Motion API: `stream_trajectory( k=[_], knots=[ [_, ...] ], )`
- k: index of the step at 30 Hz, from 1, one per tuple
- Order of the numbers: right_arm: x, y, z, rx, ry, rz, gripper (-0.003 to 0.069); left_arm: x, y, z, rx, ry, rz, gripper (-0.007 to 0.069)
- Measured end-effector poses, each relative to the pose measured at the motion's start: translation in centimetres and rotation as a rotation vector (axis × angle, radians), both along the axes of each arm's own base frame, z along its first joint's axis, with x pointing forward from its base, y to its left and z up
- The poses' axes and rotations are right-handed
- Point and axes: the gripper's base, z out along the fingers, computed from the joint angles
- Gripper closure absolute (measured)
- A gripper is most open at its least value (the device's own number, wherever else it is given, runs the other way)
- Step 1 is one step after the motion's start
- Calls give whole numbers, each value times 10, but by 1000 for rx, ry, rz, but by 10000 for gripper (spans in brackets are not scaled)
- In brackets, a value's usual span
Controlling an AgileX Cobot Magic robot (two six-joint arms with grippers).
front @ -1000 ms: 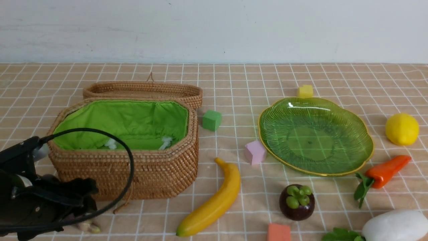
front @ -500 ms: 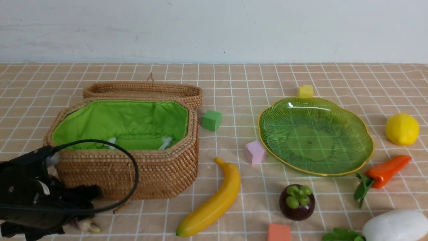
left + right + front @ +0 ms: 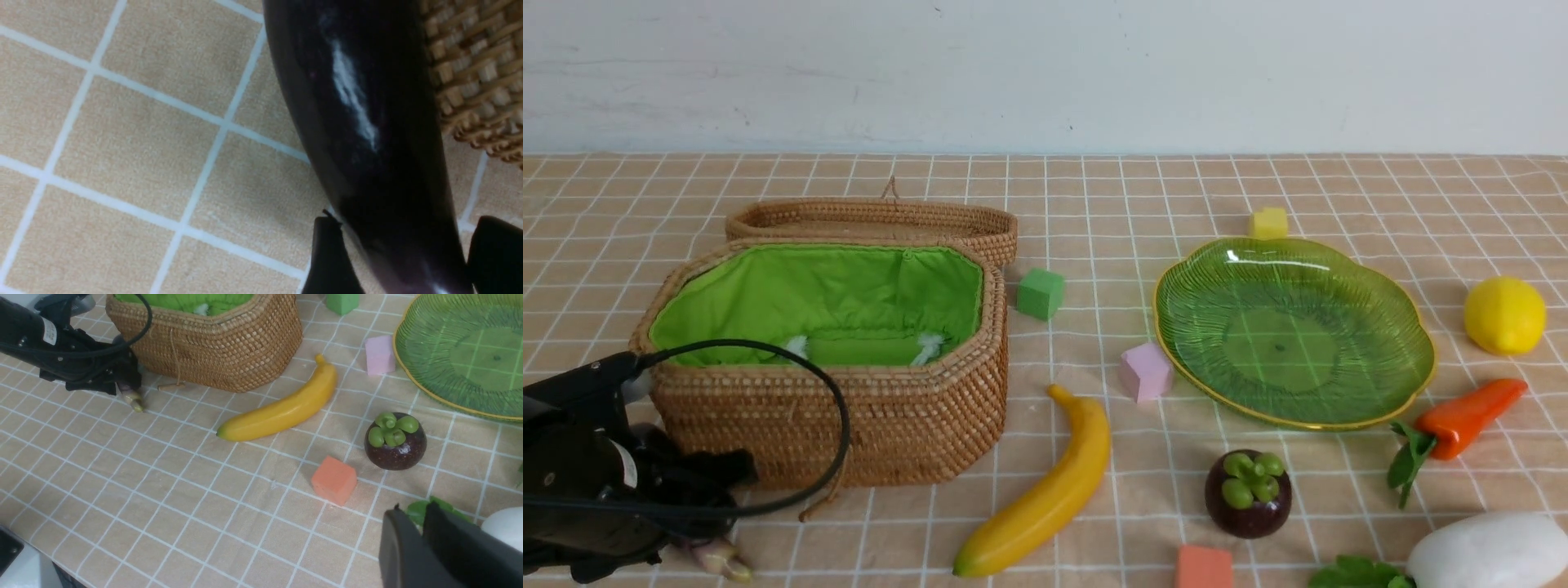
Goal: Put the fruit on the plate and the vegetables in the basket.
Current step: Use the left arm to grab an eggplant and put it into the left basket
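Between the fingers [image 3: 327,261] of the left tool [image 3: 402,245] lies the eggplant [image 3: 367,102], not yet gripped, its long axis running out from the tool alongside the basket [image 3: 849,425] wall just beside. From the front the arm hides all but its pale stem [image 3: 719,560]; whether it touches the worktop [image 3: 122,163] is unclear. Meanwhile the right tool [image 3: 408,516], clenched empty, sits well apart.

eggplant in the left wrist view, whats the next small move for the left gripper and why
Probably close the left gripper on the eggplant until the hold is firm, then lift. Its fingers flank the eggplant's body, which lies on the cloth beside the basket. They are not pinching yet.
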Motion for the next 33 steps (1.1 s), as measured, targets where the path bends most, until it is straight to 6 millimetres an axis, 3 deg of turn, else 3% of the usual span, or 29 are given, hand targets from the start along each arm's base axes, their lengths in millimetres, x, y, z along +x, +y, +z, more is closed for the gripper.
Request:
stream_trajectory(
  k=[11,17,18,22,28,33],
  knots=[
    [0,0,0,0,2,2,550,-11,1,-14,1,53,16,194],
    [0,0,0,5,4,5,549,-15,2,-16,10,47,10,291],
    [0,0,0,5,4,5,549,-15,3,-17,9,50,24,337],
    [-1,1,0,10,5,6,549,-15,4,-16,4,50,67,343],
    [-1,1,0,16,6,9,549,-21,11,-13,44,65,133,345],
    [-1,2,1,20,6,11,549,-30,25,7,163,10,209,345]
  ],
)
